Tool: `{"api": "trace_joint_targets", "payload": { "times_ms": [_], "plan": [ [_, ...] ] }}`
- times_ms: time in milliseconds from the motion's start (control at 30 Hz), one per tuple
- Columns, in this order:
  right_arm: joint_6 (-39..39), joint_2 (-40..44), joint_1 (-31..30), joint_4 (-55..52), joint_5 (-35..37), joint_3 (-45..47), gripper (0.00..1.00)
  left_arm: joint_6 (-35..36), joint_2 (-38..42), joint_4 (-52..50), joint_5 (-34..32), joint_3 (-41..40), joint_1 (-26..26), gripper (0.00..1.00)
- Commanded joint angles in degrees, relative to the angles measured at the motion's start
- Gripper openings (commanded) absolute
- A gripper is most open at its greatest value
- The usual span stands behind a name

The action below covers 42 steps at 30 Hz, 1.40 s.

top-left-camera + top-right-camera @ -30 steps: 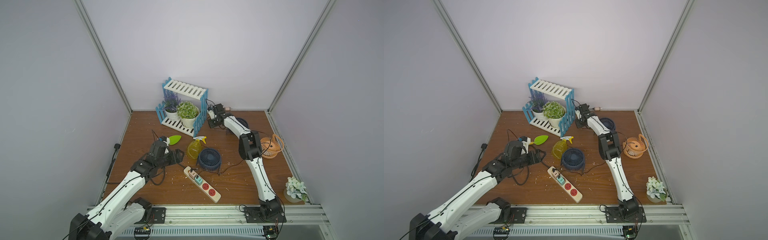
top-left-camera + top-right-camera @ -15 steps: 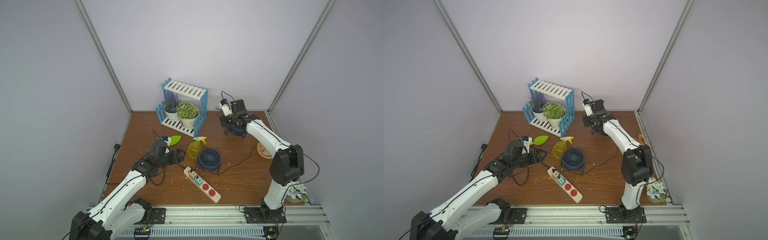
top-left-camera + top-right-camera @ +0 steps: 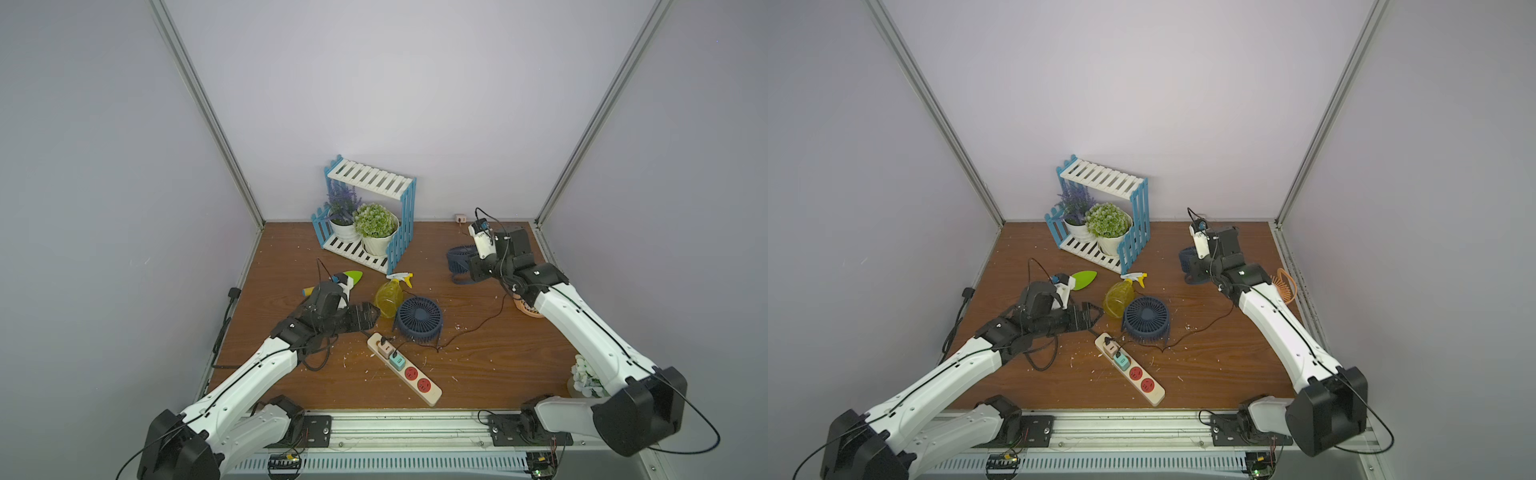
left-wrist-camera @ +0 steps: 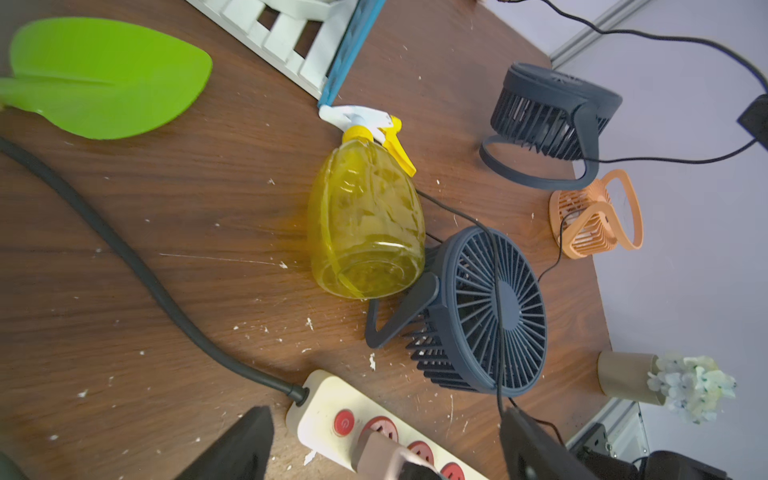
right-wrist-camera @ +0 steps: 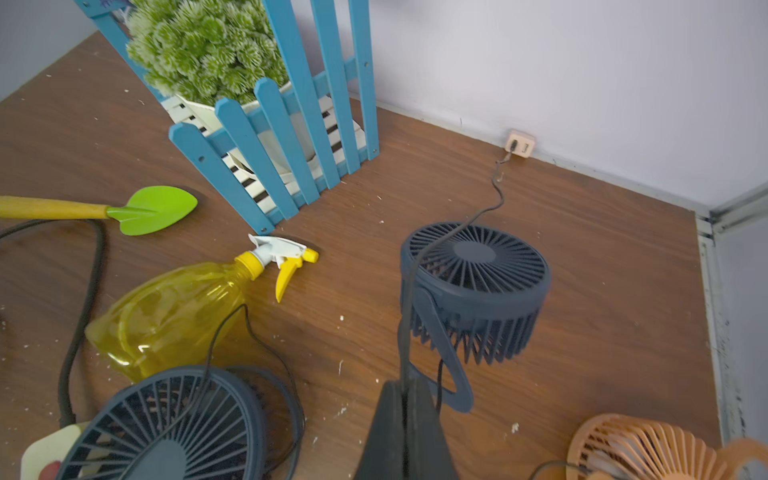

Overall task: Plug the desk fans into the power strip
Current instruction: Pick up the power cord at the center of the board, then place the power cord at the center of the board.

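Beside far fan (image 3: 457,259), right claw (image 5: 402,390) withdrawn from shelf (image 3: 370,178); left claw (image 3: 372,318) unmoved

From my end the brown wood tabletop (image 3: 478,374) looks cluttered, with white crumbs all over. The power strip (image 3: 415,376) lies diagonally up front, with a dark blue fan (image 3: 419,318) just behind it and a yellow spray bottle (image 3: 388,297) on its side beside that. There's also a green scoop (image 3: 353,275), a blue-and-white rack (image 3: 353,251), an orange fan (image 4: 582,224) and a small flower pot (image 3: 584,376). The second blue fan (image 3: 459,259) is at the back, and I can't tell if it's resting or lifted.
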<state>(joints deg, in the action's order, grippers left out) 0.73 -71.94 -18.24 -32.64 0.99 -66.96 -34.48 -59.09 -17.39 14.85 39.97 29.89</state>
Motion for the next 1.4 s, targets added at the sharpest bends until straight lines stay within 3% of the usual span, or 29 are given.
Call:
{"api": "trace_joint_targets", "payload": {
  "times_ms": [0, 333, 633, 733, 800, 867, 1033, 1200, 1367],
  "plan": [
    [4.4, 6.3, 0.0, -4.9, 4.2, 3.9, 0.00, 0.6, -1.0, 2.3, 0.3, 1.4, 1.6, 0.89],
    [14.1, 28.4, -0.7, -15.1, 0.1, 17.3, 0.00, 1.6, -4.1, 5.2, 1.8, 1.1, 1.8, 0.89],
    [18.4, 24.1, -0.8, -13.1, -4.8, 23.2, 0.00, 1.7, -7.2, 7.6, 3.7, 1.8, 1.8, 0.89],
    [19.6, 20.8, -1.0, -9.0, -6.2, 24.7, 0.09, 1.8, -6.5, 7.6, 3.0, 1.3, 1.8, 0.89],
    [19.9, 19.6, -0.9, -7.2, -6.4, 24.7, 0.22, 1.9, -6.0, 7.3, 2.8, 1.0, 1.8, 0.89],
    [19.3, 18.7, -0.9, -7.2, -5.1, 23.0, 0.47, 1.9, -5.5, 6.7, 2.7, 0.8, 1.8, 0.89],
    [16.8, 18.9, -0.9, -12.6, 2.7, 15.3, 0.87, 2.6, -4.9, 5.3, 1.0, 0.5, 1.8, 0.89],
    [14.0, 16.1, -0.8, -12.9, 6.8, 7.1, 0.97, 2.3, -4.9, 5.4, -0.6, 1.0, 1.8, 0.90],
    [11.6, 2.5, 0.7, -7.9, 3.1, -1.4, 0.97, 1.9, -5.6, 6.8, -1.5, 2.2, 1.8, 0.90]
  ]
}}
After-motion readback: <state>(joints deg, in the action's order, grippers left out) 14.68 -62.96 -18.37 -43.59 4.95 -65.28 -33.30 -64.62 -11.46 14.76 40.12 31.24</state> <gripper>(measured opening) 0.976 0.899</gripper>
